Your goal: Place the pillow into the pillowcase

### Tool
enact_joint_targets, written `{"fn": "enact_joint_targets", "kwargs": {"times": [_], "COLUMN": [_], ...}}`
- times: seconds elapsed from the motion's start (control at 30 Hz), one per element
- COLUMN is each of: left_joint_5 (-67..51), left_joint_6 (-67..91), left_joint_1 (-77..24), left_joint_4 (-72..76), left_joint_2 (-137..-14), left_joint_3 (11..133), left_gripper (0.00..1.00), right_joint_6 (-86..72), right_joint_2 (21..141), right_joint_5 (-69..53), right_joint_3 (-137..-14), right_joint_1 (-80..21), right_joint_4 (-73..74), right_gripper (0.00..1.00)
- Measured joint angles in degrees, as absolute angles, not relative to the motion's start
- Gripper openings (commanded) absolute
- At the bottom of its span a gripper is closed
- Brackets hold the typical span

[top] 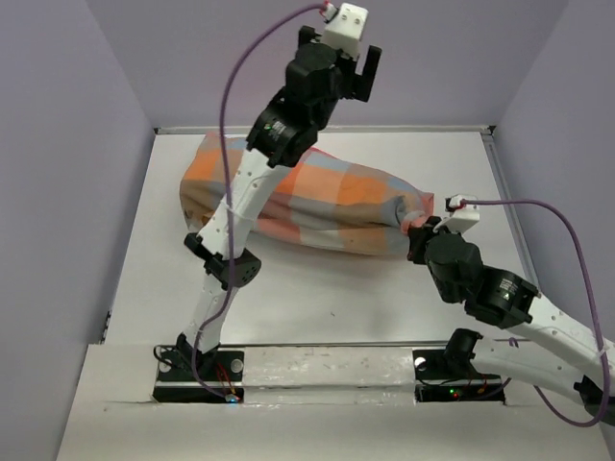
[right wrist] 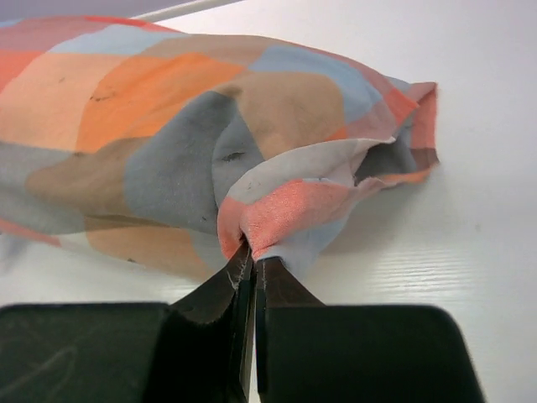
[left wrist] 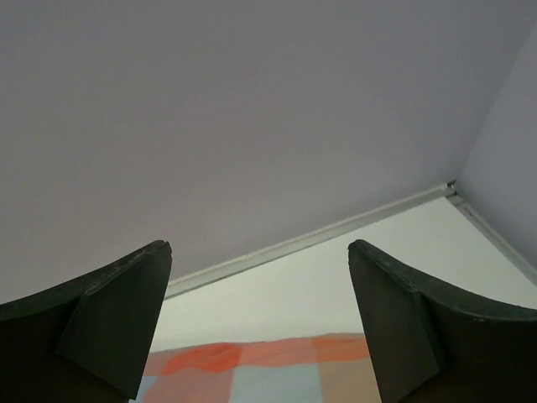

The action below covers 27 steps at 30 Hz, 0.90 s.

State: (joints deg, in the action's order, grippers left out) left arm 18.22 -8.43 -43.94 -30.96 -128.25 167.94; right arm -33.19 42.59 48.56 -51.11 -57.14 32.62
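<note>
Closest to my right wrist camera, the right jaws are pressed together on a pinched fold of the case (right wrist: 168, 126). They grip it at its right end, where the mouth bunches into orange and grey wrinkles.

From above I see the case lying across the middle of the counter (top: 384, 298), its left end a little farther away. It bulges full through its left and middle, but goes slack at the gripped right end. The pillow must be what fills it, but the fabric covers it and I can make out no white. How far the mouth closes over it I cannot tell.

Part of the case's left half is hidden behind the left arm (top: 240, 211), which crosses over it. The left jaws stand wide apart and hold nothing, raised high over the far edge and facing the back wall (left wrist: 252, 126). Only a cut-off band of checks shows below them.
</note>
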Motion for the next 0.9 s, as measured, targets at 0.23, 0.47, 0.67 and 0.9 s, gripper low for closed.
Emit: {"fn": "enact_joint_targets", "kwargs": {"times": [0.23, 0.47, 0.67, 0.9], "left_joint_5": [32.6, 47.5, 37.3, 22.4], "left_joint_6": [-7.7, -8.8, 3.5, 12.1], "left_joint_1": [-43.7, -38.4, -24.3, -1.0], "left_joint_4": [-27.3, -18.9, -21.8, -21.3], "left_joint_2": [-96.8, -71.8, -65.2, -62.0], "left_joint_3": [140.4, 101.1, 73.1, 56.1], "left_gripper": [0.99, 0.99, 0.99, 0.99], "right_joint_6": [-32.7, -30.5, -30.2, -31.3], "right_joint_2": [42.2, 38.3, 46.0, 52.0], "right_joint_5": [43.2, 38.7, 36.0, 23.6], "right_joint_3": [-52.4, -62.4, -60.0, -48.4], "right_joint_1": [-49.9, -49.9, -47.4, -30.5], "right_joint_4": [37.0, 36.7, 31.0, 28.3], "right_gripper": [0.83, 0.90, 0.91, 0.91]}}
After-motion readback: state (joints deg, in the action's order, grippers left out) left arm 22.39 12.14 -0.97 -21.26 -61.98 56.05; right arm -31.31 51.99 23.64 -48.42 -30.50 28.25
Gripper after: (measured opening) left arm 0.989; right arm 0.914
